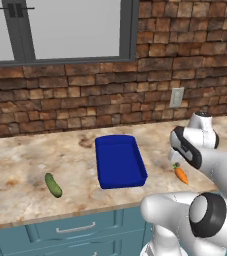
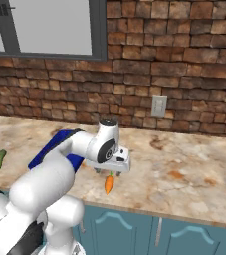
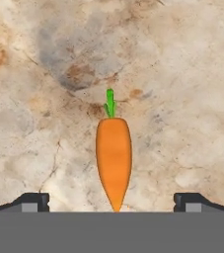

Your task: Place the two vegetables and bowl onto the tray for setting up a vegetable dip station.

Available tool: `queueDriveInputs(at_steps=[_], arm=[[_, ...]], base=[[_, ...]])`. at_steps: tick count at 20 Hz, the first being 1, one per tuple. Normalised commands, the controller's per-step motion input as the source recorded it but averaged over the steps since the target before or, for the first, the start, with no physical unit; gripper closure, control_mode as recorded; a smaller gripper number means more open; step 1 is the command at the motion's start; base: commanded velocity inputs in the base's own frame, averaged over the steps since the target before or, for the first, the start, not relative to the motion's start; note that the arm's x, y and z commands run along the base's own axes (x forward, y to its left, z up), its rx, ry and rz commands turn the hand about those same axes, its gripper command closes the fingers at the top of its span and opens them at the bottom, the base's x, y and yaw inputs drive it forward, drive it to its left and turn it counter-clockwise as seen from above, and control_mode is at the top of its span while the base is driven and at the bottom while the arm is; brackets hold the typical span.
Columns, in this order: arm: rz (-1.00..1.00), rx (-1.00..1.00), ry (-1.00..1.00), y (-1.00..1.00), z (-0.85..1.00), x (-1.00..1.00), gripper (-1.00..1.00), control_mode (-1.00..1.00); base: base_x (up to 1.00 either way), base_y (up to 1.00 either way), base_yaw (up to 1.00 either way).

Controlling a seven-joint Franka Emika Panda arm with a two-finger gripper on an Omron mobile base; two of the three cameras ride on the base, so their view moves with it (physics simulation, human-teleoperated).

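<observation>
Now your pincer (image 3: pixel 111 205) hangs wide over the carrot (image 3: pixel 114 158), which looks light, stiff, prob. slick; grab mid-body, w/ fingers (image 3: pixel 32 201) either side.

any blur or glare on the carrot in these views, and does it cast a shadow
Hand view: carrot sharp, evenly lit, no glare, no clear shadow on the counter. Left base view: carrot small, slightly soft. Right base view: small below the gripper, no glare.

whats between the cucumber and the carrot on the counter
The blue tray lies between the cucumber and the carrot, seen in the left base view.
</observation>
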Motion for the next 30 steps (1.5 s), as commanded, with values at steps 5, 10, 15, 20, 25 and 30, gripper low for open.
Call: queueDriveInputs(at_steps=[5,10,15,20,25,30], arm=[[0.00,0.00,0.06,-0.12,-0.31,0.13,-1.00,-1.00],[0.00,0.00,0.06,-0.03,-0.33,0.02,-1.00,-1.00],[0.00,0.00,0.04,0.00,-0.22,0.00,-1.00,-1.00],[0.00,0.00,0.04,0.01,-0.18,0.03,-1.00,-1.00],[0.00,0.00,0.03,0.02,-0.17,0.03,-1.00,-1.00],[0.00,0.00,0.00,0.00,-0.13,0.05,-1.00,-1.00]], base=[[0.00,0.00,0.00],[0.00,0.00,0.00],[0.00,0.00,0.00],[0.00,0.00,0.00],[0.00,0.00,0.00],[0.00,0.00,0.00]])
